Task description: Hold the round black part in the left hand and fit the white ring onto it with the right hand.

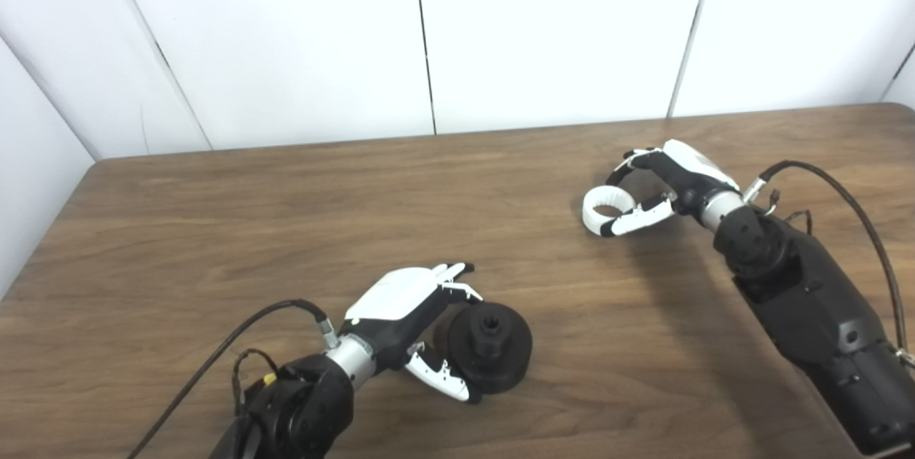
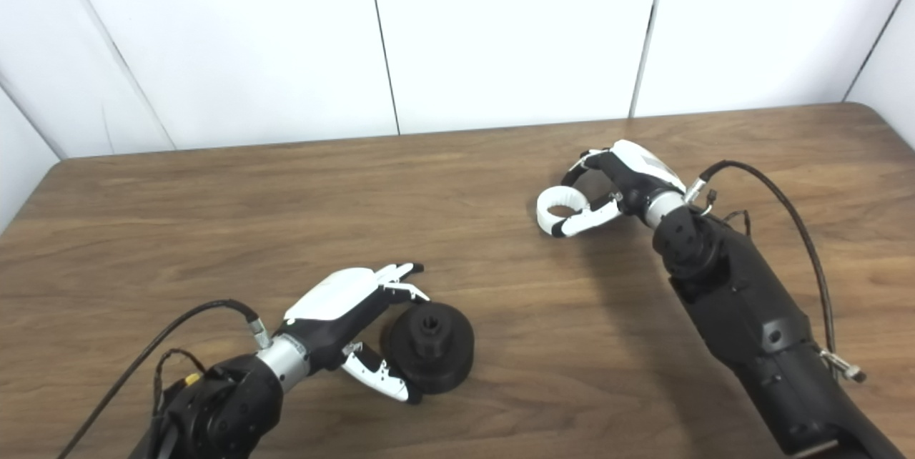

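Observation:
The round black part (image 1: 492, 347) lies flat on the wooden table (image 1: 286, 230) at the front centre, with a raised hub on top. My left hand (image 1: 407, 319) is right beside it on its left, fingers apart. Its thumb (image 1: 443, 375) lies against the part's near-left edge and its fingers reach over the far-left edge. The white ring (image 1: 606, 207) lies on the table at the right. My right hand (image 1: 668, 184) is just right of it, fingers curved behind the ring and thumb (image 1: 640, 218) along its near side, closed on it.
White wall panels (image 1: 429, 30) stand behind the table's far edge. Black cables (image 1: 851, 201) run along both forearms. Bare wood stretches between the two hands and across the left half of the table.

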Robot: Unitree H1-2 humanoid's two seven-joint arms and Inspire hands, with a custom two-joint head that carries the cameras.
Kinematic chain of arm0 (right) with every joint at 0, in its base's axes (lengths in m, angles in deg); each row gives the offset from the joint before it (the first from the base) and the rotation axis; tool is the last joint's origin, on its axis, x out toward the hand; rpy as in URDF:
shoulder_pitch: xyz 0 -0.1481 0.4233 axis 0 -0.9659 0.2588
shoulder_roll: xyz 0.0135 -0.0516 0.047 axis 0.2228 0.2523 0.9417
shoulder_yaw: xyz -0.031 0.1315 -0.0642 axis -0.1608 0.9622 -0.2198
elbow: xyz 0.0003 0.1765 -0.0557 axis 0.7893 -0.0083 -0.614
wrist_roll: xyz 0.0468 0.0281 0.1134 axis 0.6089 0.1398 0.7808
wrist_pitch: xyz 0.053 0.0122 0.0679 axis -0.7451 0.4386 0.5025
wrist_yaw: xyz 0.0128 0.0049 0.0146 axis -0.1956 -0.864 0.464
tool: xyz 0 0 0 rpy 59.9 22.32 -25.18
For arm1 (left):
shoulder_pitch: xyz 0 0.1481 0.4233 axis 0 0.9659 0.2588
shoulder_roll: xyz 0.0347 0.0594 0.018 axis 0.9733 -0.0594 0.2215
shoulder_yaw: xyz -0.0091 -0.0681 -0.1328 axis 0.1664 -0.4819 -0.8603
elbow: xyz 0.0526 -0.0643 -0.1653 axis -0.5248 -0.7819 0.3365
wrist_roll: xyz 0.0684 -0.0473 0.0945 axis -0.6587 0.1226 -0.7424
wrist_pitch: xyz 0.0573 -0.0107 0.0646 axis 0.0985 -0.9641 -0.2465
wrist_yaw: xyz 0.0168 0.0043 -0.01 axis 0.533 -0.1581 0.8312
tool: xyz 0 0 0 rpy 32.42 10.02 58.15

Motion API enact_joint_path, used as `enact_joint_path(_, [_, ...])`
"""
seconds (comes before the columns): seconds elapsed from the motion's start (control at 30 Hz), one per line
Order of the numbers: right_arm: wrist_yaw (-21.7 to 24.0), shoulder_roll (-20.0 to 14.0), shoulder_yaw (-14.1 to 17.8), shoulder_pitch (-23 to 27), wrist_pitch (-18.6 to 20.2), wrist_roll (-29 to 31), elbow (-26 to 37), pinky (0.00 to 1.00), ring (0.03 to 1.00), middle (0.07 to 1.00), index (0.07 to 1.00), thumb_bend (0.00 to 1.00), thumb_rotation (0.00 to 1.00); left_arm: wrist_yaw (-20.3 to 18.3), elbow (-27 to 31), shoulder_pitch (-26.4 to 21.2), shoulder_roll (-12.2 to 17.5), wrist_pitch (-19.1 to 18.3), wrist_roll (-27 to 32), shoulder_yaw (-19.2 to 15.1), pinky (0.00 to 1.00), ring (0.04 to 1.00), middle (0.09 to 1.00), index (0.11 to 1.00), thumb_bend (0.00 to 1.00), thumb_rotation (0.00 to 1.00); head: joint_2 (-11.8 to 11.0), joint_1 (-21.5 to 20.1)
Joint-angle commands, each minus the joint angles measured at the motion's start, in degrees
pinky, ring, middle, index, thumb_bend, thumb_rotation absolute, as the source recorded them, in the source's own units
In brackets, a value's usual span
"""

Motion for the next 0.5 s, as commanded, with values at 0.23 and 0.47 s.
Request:
enact_joint_path(0.23, [-2.13, 0.16, 0.70, 2.08, -1.73, -0.86, 1.16, 0.95, 1.000, 0.927, 0.672, 0.88, 0.26, -0.13, 1.77, -1.33, 0.25, 0.39, -0.60, -0.56, 0.91, 1.000, 1.000, 0.706, 0.93, 0.26, 0.10, 0.05])
enact_joint_path(0.47, [-2.78, 0.33, 0.31, 2.17, -2.13, -1.35, 0.70, 0.93, 1.000, 0.927, 0.672, 0.88, 0.25, 0.20, 1.53, -1.24, 0.32, 0.82, -0.21, -0.74, 0.92, 1.000, 1.000, 0.704, 0.93, 0.27, 0.05, 0.00])
